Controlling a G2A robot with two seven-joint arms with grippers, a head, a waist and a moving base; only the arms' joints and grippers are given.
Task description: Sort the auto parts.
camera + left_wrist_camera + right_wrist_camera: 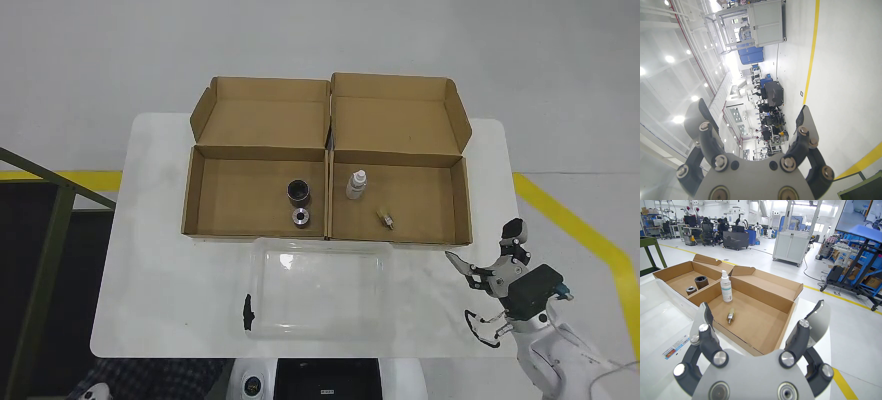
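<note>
We see two open cardboard boxes standing side by side, touching, on the white table (pixel 160 260). In the left cardboard box (pixel 225 200) a dark cylinder (pixel 298 188) stands upright, and a metal ring (pixel 301 215) lies just beside it, nearer to the robot. In the right cardboard box (pixel 430 200) a spray bottle (pixel 726 289) stands upright close to the wall shared by the boxes, and a small metal fitting (pixel 730 317) lies on its side near it. In front of the boxes there is a clear plastic tray (pixel 320 300). A black part (pixel 247 313) lies at the tray's left edge, near its front corner; we cannot tell whether it touches the tray.

The right gripper (pixel 468 298) hangs above the table's right side, beside the tray and apart from the right box. Its jaws are spread wide and hold nothing.

The left gripper (pixel 753 108) points away from the table toward the hall. Its jaws are also spread wide, with nothing between them.
</note>
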